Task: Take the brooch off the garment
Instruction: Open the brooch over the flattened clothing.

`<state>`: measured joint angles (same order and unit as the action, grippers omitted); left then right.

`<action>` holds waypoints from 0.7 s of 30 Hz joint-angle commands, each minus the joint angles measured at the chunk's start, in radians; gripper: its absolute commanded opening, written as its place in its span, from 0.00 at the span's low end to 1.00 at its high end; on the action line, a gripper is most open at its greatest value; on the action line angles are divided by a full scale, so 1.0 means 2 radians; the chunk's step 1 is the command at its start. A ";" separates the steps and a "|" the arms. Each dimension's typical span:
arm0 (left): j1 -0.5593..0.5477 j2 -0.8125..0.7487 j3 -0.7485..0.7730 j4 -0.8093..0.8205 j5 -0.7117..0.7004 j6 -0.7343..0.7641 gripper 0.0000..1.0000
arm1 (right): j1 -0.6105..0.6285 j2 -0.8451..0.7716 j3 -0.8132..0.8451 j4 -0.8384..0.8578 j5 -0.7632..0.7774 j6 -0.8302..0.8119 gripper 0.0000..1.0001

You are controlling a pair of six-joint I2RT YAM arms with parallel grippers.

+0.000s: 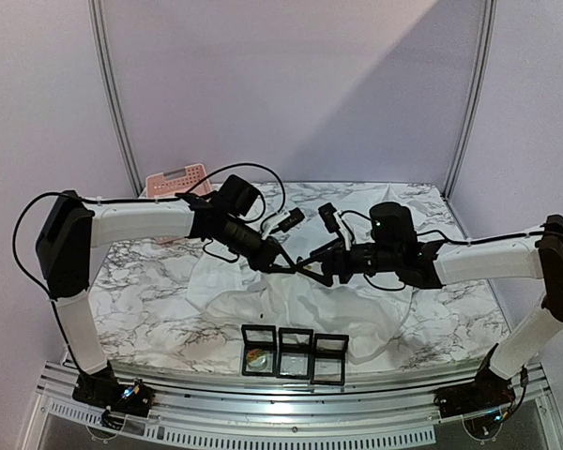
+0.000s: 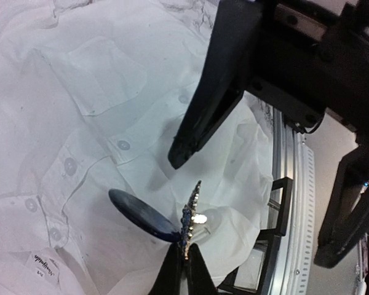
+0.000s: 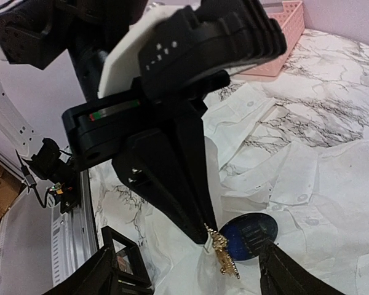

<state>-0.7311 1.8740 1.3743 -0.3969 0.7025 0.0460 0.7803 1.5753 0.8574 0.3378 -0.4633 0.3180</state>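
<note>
The garment (image 1: pixel 291 300) is a white wrinkled shirt spread over the middle of the table, with its buttons and pocket showing in the left wrist view (image 2: pixel 80 123). My left gripper (image 2: pixel 187 253) is shut on the brooch (image 2: pixel 193 212), a gold, blue-studded piece seen edge-on. A dark blue oval disc (image 2: pixel 141 214) touches the brooch's side. The fabric rises in a small peak to the brooch (image 3: pixel 224 253). My right gripper (image 3: pixel 194 273) stands open, its fingers wide on either side of the brooch and touching nothing. In the top view both grippers, left (image 1: pixel 293 265) and right (image 1: pixel 321 261), meet tip to tip above the shirt.
A pink basket (image 1: pixel 176 179) sits at the back left of the marble table (image 1: pixel 141 281). Three black display frames (image 1: pixel 294 352) stand in a row at the front edge, below the grippers. Metal rails (image 1: pixel 291 412) run along the near side.
</note>
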 commanded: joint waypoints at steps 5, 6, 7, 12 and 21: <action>0.010 -0.016 -0.011 0.033 0.050 -0.021 0.00 | -0.022 -0.018 -0.032 0.062 -0.037 0.021 0.79; 0.010 -0.016 -0.011 0.032 0.051 -0.021 0.00 | -0.024 -0.018 -0.033 0.063 -0.038 0.022 0.79; 0.010 -0.017 -0.011 0.030 0.051 -0.021 0.00 | -0.024 -0.017 -0.034 0.063 -0.039 0.023 0.79; 0.010 -0.019 -0.012 0.029 0.054 -0.021 0.00 | -0.025 -0.008 -0.041 0.071 -0.045 0.026 0.79; 0.010 -0.025 -0.015 0.030 0.053 -0.021 0.00 | -0.025 0.013 -0.041 0.081 -0.050 0.037 0.60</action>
<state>-0.7193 1.8721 1.3582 -0.3561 0.7811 0.0067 0.7326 1.5681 0.7868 0.4763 -0.5453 0.3790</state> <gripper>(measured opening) 0.036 0.635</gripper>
